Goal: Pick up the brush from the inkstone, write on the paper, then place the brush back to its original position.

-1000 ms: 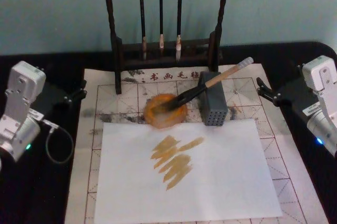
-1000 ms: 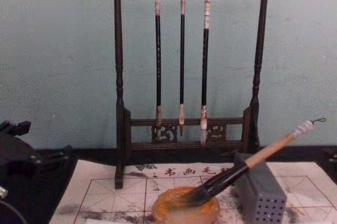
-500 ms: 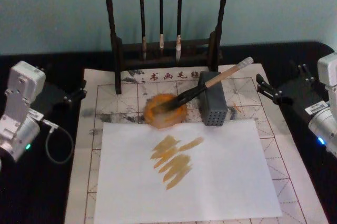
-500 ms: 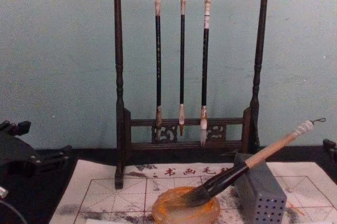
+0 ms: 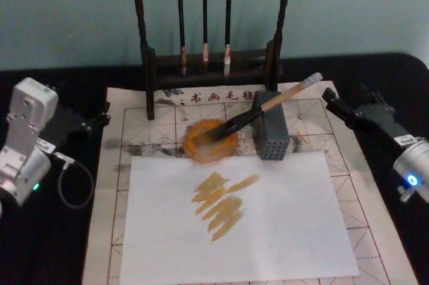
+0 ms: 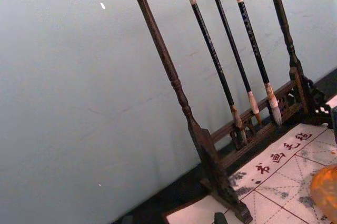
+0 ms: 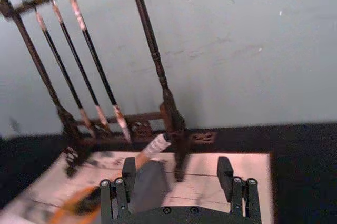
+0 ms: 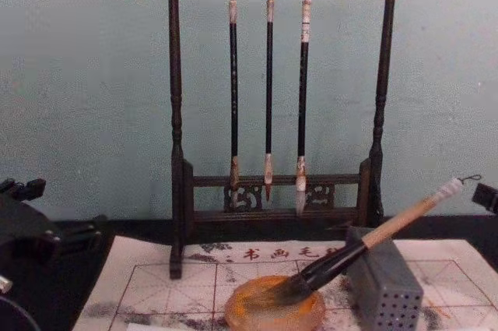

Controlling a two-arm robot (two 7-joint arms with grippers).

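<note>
**Brush at rest, right jaws open beside it**

Seen from the head: large calligraphy brush with light wooden handle and dark bushy bristles (image 5: 258,109), bristles down in the shallow round orange-amber inkstone (image 5: 211,142), handle propped on the grey perforated block (image 5: 271,137). Plain white sheet with amber strokes (image 5: 281,224) laid over the off-white, red-gridded practice paper (image 5: 141,124). Right gripper (image 5: 350,97) hovering near the brush's white cap, not touching. Confirmed from the right wrist: jaws spread wide, holding nothing. Added by the chest view: the brush's upward tilt and wire loop. Left gripper (image 5: 80,114) parked over the black bench (image 5: 40,251) at the paper's left edge, jaws apart, empty.
</note>
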